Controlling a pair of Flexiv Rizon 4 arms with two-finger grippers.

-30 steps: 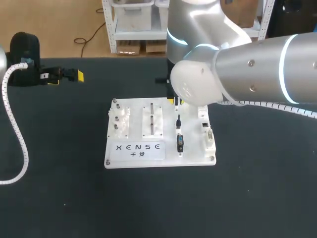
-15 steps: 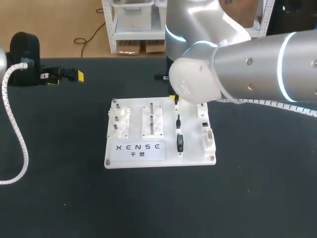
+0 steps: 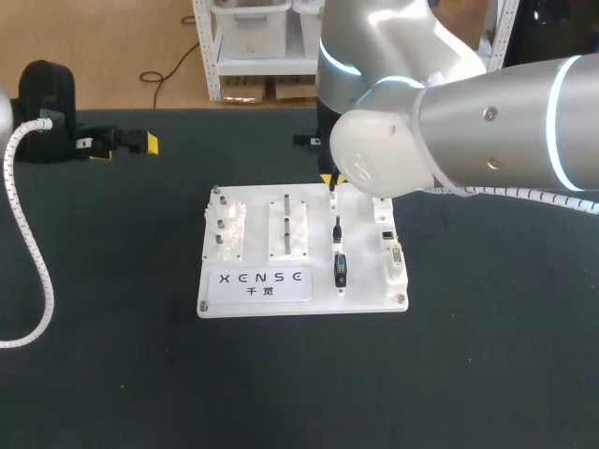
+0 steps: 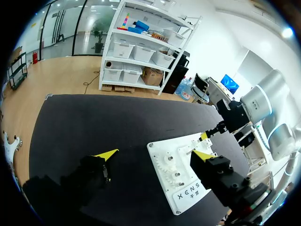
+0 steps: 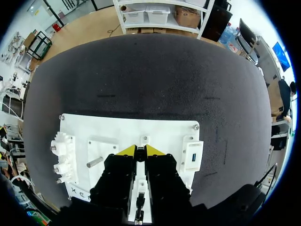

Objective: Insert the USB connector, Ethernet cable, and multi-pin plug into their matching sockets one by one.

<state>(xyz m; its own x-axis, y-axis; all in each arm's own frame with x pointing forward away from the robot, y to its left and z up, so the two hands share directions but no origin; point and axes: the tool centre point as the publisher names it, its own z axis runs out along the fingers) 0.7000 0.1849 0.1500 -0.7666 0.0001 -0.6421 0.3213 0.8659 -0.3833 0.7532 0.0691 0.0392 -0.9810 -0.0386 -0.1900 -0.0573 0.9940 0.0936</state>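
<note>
A white board (image 3: 365,281) lies mid-table with a column of black cable plugs. My right gripper (image 3: 332,181) is at the far end of that column. In the right wrist view, my right gripper (image 5: 140,150) has its yellow tips close together on a small black plug (image 5: 140,154), touching it from both sides. Nearer along the same column lie a black plug (image 3: 337,225) and a dark connector (image 3: 340,269). The sockets (image 3: 388,238) sit along the board's right edge, one of them with a blue inside (image 5: 193,158). My left gripper (image 4: 154,155) stands open and empty, far to the left of the board (image 4: 162,155).
A white gear block (image 3: 225,229) and a holder with metal pins (image 3: 287,224) occupy the board's left half. My left arm's corrugated white hose (image 3: 33,253) loops over the table's left side. My right arm's big silver links (image 3: 449,140) hang over the board's far right.
My right gripper's fingers have drawn together on the small black plug. The right arm's wrist and elbow have shifted slightly. The left arm has stayed still.
</note>
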